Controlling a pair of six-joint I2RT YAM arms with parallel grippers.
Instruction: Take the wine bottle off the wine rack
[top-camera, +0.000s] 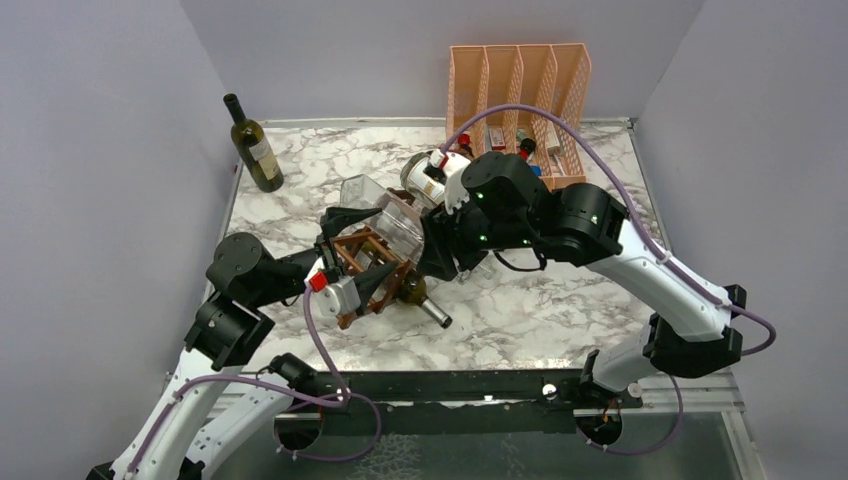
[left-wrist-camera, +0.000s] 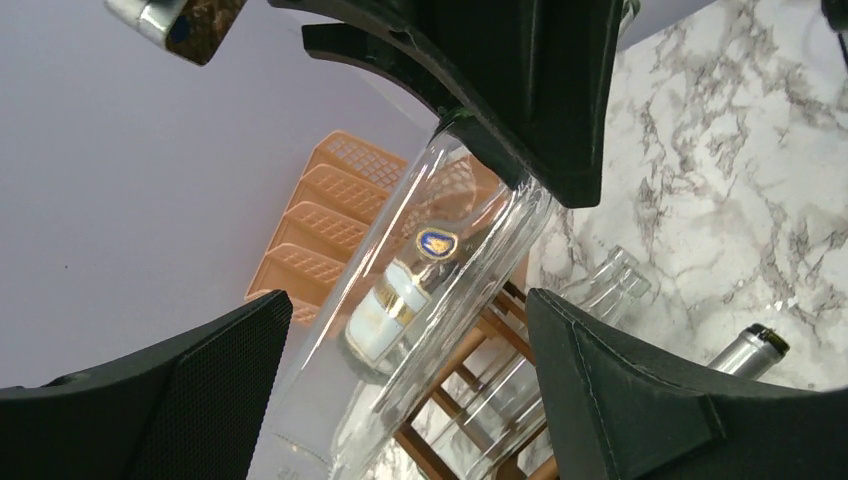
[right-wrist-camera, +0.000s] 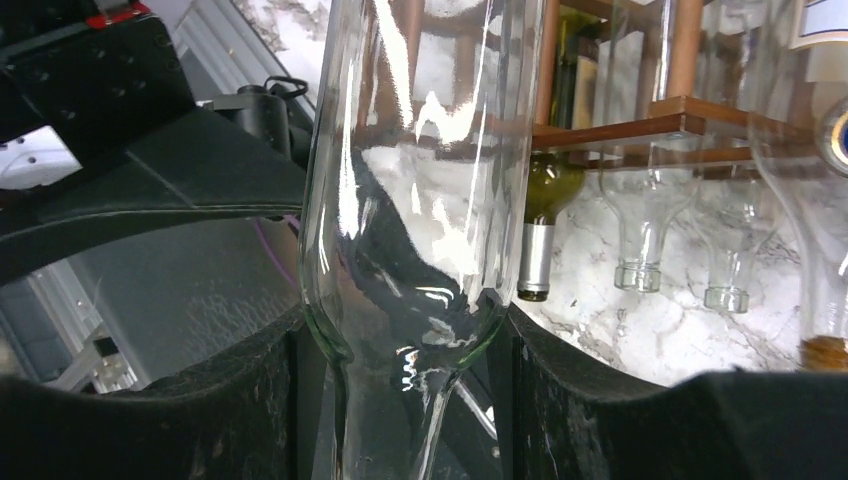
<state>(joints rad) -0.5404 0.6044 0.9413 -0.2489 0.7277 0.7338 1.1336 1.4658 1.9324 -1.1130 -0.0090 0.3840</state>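
A grey-veined marble table (top-camera: 560, 300) walled in pale lilac holds the work. The clear wine bottle (top-camera: 388, 222) is held over the middle of it, high above the far side of the wine rack (top-camera: 358, 250). Its long axis runs slantwise across the table, base toward the far left and neck toward the near right. The right gripper (right-wrist-camera: 400, 340) is clamped on it where the shoulder narrows into the neck, a pad pressed to each side of the glass. The step in hand looks like the handover to the left gripper. The base has cleared its diamond cell. The next move calls for closing the left gripper on the bottle, then letting go with the right. The left gripper (left-wrist-camera: 410, 300) stands with its jaws wide apart on either side of the clear glass, gripping nothing, and seems placed to take hold of the clear bottle. A dark bottle (top-camera: 415, 292) lies in the rack, its neck aimed near-right too. Well apart, a green bottle (top-camera: 255, 145) stands upright at the far left, and a peach file organiser (top-camera: 520, 85) lines the back wall.
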